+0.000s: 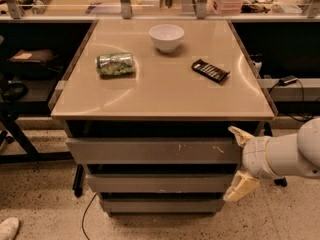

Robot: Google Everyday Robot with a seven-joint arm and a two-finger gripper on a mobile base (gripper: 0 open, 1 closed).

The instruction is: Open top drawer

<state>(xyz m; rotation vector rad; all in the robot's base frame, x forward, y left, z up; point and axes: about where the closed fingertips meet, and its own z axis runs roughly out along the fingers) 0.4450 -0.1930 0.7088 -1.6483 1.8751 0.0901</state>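
Nearest the camera, the arm is reaching in from the right edge. Its claw is hanging at the right end of the drawer stack with its fingers spread wide, one above the other, gripping nothing. The upper finger is sitting at the top right corner of the top drawer, touching it or just short of it; I cannot tell which. The lower finger is hanging beside the right end of the middle drawer, with the bottom drawer below that.

The top drawer is lying directly under the surface and looking shut, its grey front running left to right with pale scuffs right of centre. So the drawer is stretching away to the claw's left, its long axis running roughly along the claw's line of reach, and it has to travel toward the camera. With no handle showing, the next move is probably calling for the upper finger to hook over the front's top edge in the dark gap, then pull outward.

Farther back on the surface, a crushed green can is lying to the left and a dark flat packet to the right, and a white bowl is standing beyond them.
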